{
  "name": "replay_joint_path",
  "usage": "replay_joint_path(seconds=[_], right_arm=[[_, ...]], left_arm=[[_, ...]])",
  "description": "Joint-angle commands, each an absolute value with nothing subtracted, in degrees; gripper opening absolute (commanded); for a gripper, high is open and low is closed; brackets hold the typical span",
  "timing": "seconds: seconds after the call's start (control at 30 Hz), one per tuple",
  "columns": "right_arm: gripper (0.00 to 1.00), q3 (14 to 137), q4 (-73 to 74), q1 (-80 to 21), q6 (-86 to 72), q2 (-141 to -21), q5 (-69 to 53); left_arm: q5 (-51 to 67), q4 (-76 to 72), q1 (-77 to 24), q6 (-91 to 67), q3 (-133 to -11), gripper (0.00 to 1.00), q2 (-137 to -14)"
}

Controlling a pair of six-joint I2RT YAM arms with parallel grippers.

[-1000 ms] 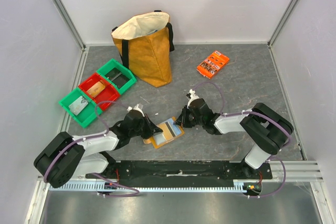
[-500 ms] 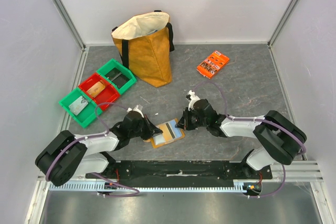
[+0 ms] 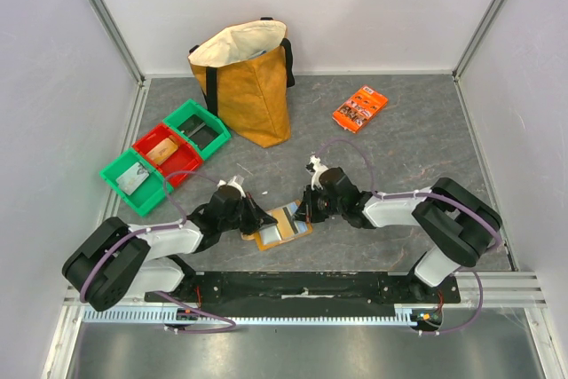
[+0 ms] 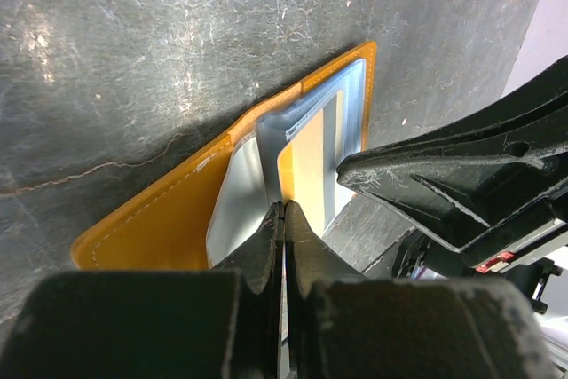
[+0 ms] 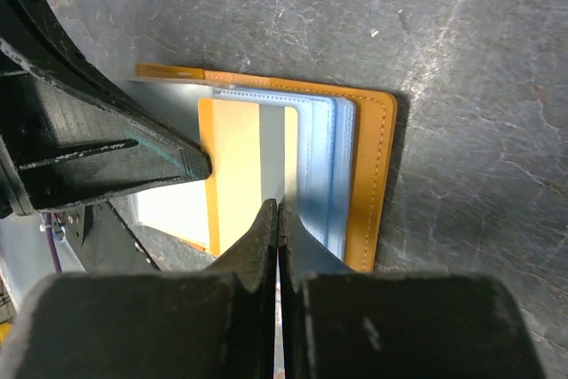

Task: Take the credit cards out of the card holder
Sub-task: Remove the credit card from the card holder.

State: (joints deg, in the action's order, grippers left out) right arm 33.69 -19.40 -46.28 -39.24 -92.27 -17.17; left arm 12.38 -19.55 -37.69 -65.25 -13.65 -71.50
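Note:
The card holder (image 3: 286, 228) lies open on the grey table between the two arms: tan-orange outside (image 4: 169, 219), pale blue-grey pockets (image 5: 321, 166). A cream credit card (image 5: 235, 170) with a grey stripe and an orange edge sticks partly out of a pocket, and it also shows in the left wrist view (image 4: 311, 157). My left gripper (image 4: 284, 207) is shut, its tips down on the holder's inner pocket beside the card's edge. My right gripper (image 5: 278, 207) is shut too, its tips resting on the card's grey stripe from the opposite side. Nothing sits between either pair of jaws.
A mustard tote bag (image 3: 248, 86) stands at the back. A bright orange printed packet (image 3: 359, 108) lies at the back right. Green and red bins (image 3: 164, 155) sit in a row at the left, with items inside.
The right gripper has shifted slightly at the holder. The left gripper has stayed in place on it. The holder has shifted slightly between them.

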Motion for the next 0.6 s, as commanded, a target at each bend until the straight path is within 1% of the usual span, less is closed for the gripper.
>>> replay_joint_path(seconds=[0.0,0.3,0.57], right_arm=[[0.0,34.0,-15.4,-45.8,-39.2,-92.5,-12.0],[0.0,34.8,-9.7,-45.7,-39.5,-96.8,-10.3],[0.0,35.2,-5.5,-45.7,-38.8,-97.6,-7.5]], left_arm=[[12.7,-21.2,-37.5,-63.0,-14.2,0.02,-71.7],[13.4,-21.6,-37.1,-63.4,-12.9,0.02,-71.6],[14.0,-21.4,-34.9,-64.5,-9.4,0.02,-67.7]])
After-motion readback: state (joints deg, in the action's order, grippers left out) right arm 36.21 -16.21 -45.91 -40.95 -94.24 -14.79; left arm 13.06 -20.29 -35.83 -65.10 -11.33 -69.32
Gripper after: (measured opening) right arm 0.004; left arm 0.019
